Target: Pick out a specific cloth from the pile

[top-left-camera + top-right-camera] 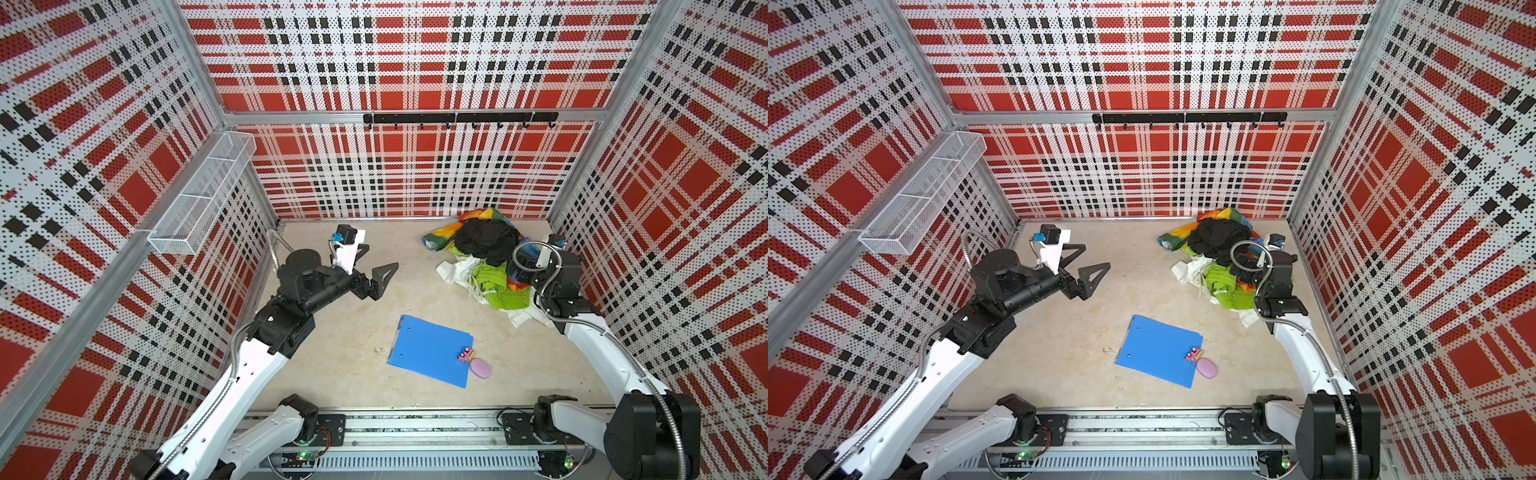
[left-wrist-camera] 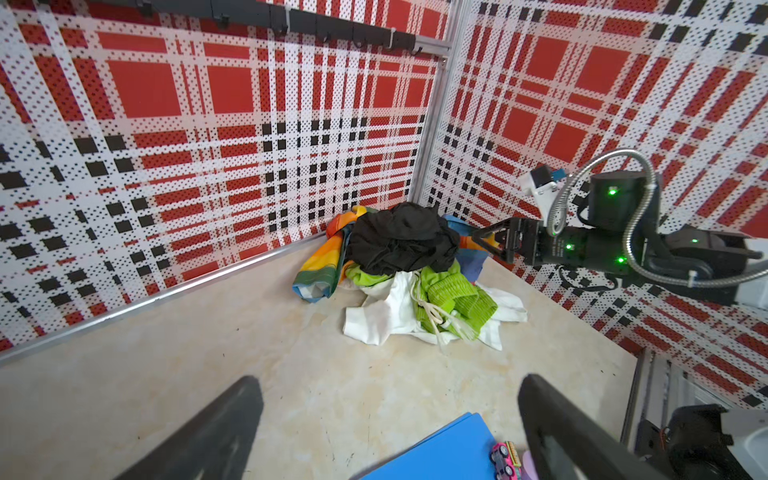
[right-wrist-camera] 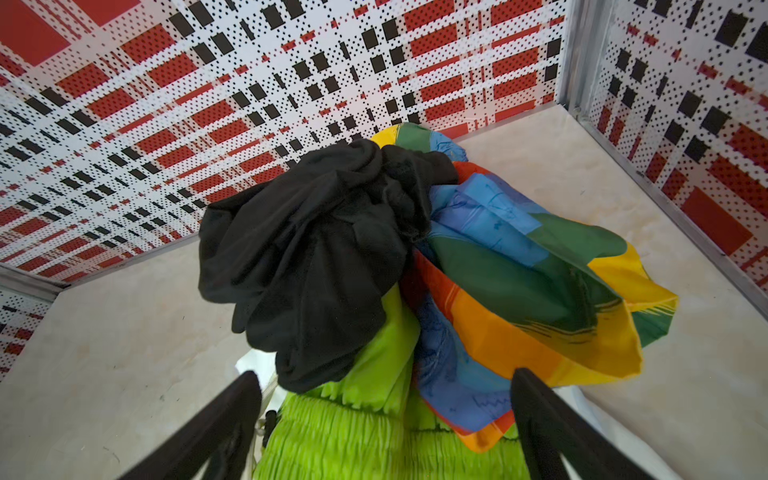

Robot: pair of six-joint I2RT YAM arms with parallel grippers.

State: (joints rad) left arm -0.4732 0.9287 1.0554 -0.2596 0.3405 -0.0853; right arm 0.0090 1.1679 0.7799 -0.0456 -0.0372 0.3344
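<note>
Hanging wide open and empty, the right claw point(image 3: 386, 376) sits just at the pile point(image 1: 484, 243) — the white cloth point(image 2: 384, 318) lies beneath it, under lime-green fabric point(image 3: 365, 436). The left claw point(image 1: 382, 256), open and empty too, stands well apart.

Holding left gripper point(image 1: 377, 259) wide apart at mid-left of a top view, arm stretching inward; poising right gripper point(image 3: 386, 376) fully spread, arm bending in from lower right.

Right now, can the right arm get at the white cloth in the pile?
Probably yes, though not straight down. The right gripper hangs open above the pile, over the lime-green garment that covers the middle of the white cloth. Its edges stick out uncovered.
</note>
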